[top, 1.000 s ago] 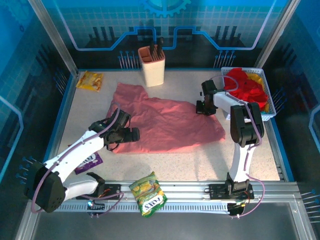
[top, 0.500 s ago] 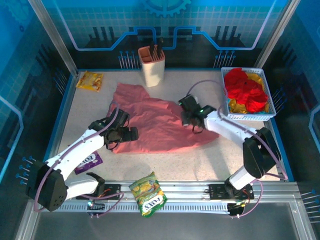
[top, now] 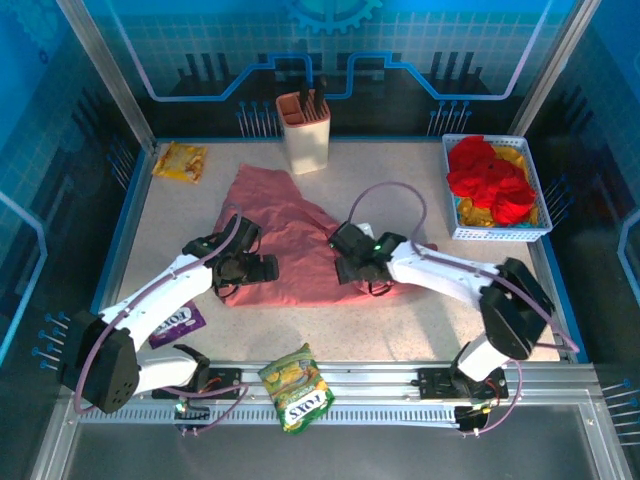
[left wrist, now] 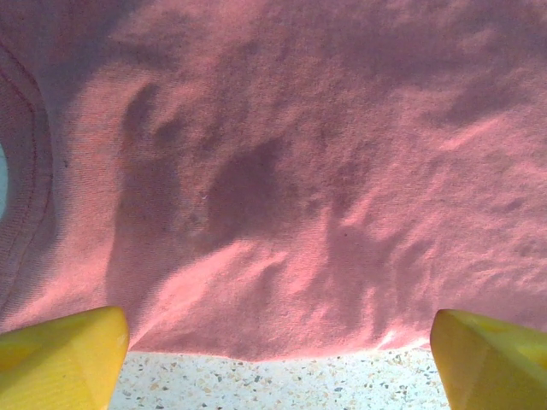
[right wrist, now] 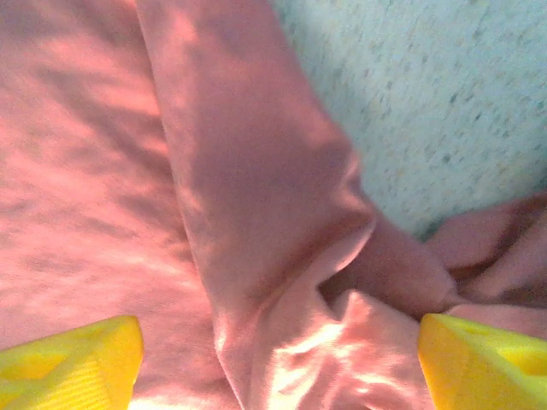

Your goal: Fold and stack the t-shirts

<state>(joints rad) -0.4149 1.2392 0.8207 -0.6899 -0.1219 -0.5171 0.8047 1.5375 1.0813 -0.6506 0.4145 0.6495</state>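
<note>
The salmon-pink t-shirt (top: 290, 215) lies on the table's middle, its right side folded over toward the centre in a rumpled ridge (right wrist: 256, 196). My right gripper (top: 340, 266) hovers over that fold, open, its yellow fingertips (right wrist: 77, 363) wide apart with loose cloth below them (right wrist: 278, 359). My left gripper (top: 268, 268) sits at the shirt's near left edge, also open (left wrist: 278, 363), its fingertips (left wrist: 60, 359) spanning the hem (left wrist: 282, 171) and bare table. Red t-shirts (top: 490, 180) and a yellow one (top: 475, 213) are piled in the basket.
The white basket (top: 500, 233) stands at the back right. A beige holder (top: 303, 130) stands behind the shirt. A yellow snack packet (top: 180, 160) lies at the back left, a purple packet (top: 178, 322) under the left arm, and a green packet (top: 296, 385) on the front rail.
My right gripper dragged the pink shirt's right side leftward over the middle, then opened and let it go. The left arm stayed where it was.
</note>
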